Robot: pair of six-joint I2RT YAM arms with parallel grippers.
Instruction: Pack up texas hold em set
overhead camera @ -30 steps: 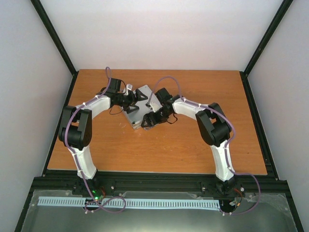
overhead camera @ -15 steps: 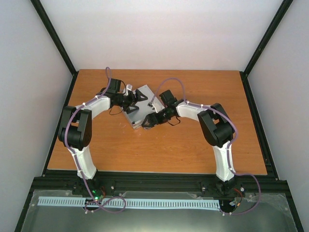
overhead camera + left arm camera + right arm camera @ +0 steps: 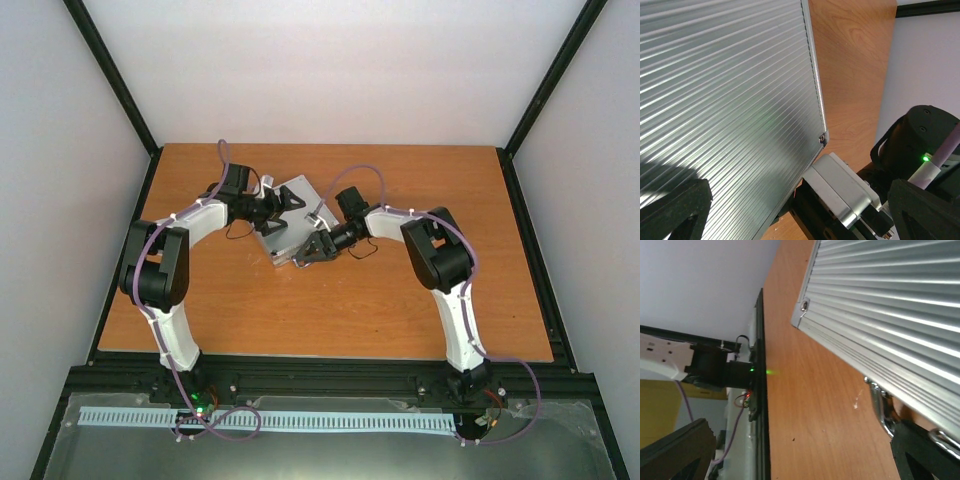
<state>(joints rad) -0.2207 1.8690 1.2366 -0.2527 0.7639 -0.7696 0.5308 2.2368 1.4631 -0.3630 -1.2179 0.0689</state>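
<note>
Silver case point(image 3: 297, 190), shut at the overhead frame's upper middle between the spread left gripper point(image 3: 283, 205) and spread right gripper point(image 3: 308, 250), could skid if one pushes its edge alone.

Closed case point(image 3: 297, 192) blocks table point(image 3: 420, 300) middle, toward far edge. Left gripper point(image 3: 285, 204) crowds its left side, right gripper point(image 3: 302, 254) its near corner. Passage along right, near, left edges; walls point(image 3: 60, 150) beyond.

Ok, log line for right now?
case: silver case closed, flat on table | left gripper: jaws open over lid | right gripper: jaws open at near edge | held: nothing
</note>
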